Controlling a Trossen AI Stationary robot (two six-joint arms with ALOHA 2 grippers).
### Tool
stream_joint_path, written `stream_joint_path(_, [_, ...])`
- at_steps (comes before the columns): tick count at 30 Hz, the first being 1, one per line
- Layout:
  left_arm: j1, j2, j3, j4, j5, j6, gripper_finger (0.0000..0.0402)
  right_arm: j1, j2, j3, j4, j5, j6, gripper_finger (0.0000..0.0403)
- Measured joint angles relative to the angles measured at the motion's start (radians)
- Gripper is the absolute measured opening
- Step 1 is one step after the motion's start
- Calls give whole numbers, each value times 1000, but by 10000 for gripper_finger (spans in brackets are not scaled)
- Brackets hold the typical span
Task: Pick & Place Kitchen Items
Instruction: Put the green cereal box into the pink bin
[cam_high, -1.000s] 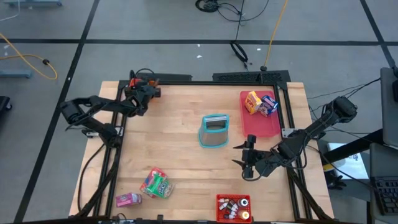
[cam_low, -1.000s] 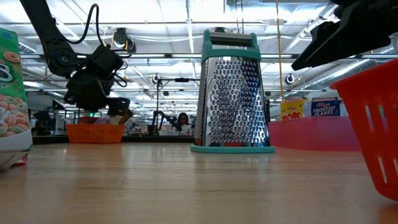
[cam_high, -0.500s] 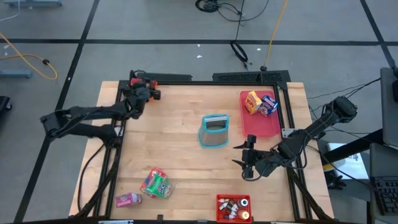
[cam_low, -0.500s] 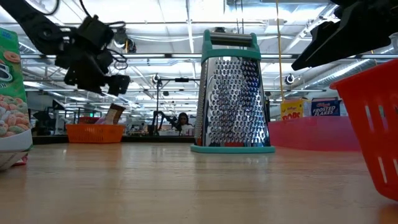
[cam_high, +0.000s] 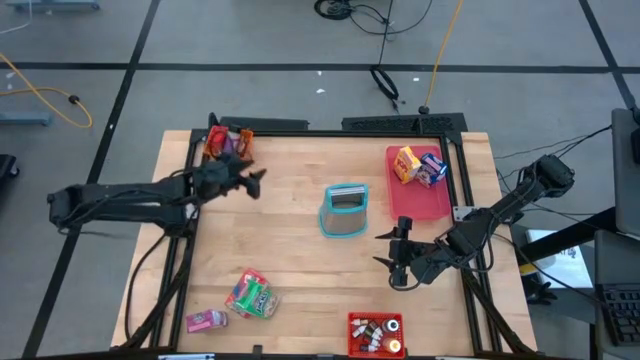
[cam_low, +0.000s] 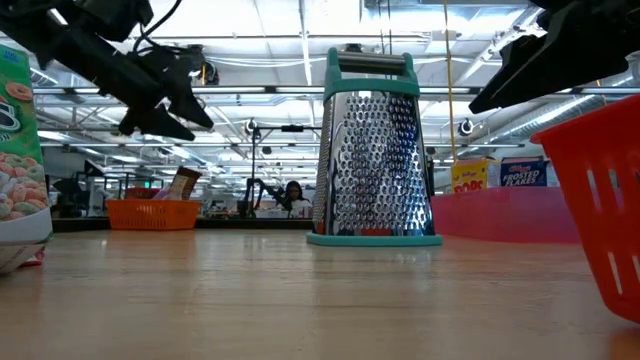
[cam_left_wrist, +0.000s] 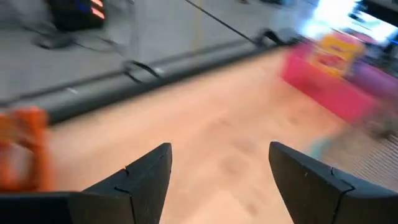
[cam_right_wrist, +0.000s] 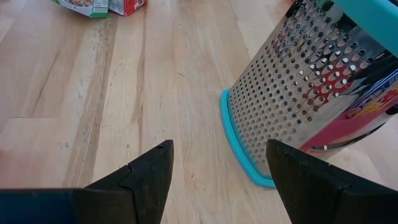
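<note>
Now your left gripper (cam_high: 255, 180) hangs wide and empty near the orange bin (cam_high: 226, 141) — right gripper (cam_high: 392, 258) waits spread beside the grater (cam_high: 344, 209); snack packets (cam_high: 250, 296) lie at the near-left edge.

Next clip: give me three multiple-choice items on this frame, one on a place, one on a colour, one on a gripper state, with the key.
1. Where does the grater stand?
A. mid-table
B. in the orange bin
C. on the pink tray

2. What colour is the grater's base?
A. yellow
B. teal
C. black

3. How is the left gripper?
A. shut on a packet
B. open and empty
C. shut on the grater

Key: 1 A, the high view shows it alone on bare wood; 2 B, the teal rim shows in the low view; 3 B, only table shows between its spread fingers.
</note>
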Motion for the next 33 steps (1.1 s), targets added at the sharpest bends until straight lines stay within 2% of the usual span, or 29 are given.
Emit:
stream_joint_path(4, [-104, 0, 0, -28, 48, -59, 271, 0, 0, 0, 0, 0, 2, 249])
stream_joint_path(12, [-361, 1, 0, -47, 34, -189, 271, 0, 0, 0, 0, 0, 12, 249])
stream_joint_path(18, [-571, 11, 0, -59, -48, -341, 271, 0, 0, 0, 0, 0, 13, 249])
stream_joint_path(23, [-746, 67, 0, -56, -117, -505, 269, 0, 0, 0, 1, 0, 37, 249])
stream_joint_path(29, [-887, 158, 0, -58, -112, -761, 234, 0, 0, 0, 1, -2, 58, 249])
stream_joint_path(33, [-938, 195, 0, -38, -79, -824, 209, 0, 0, 0, 1, -2, 63, 249])
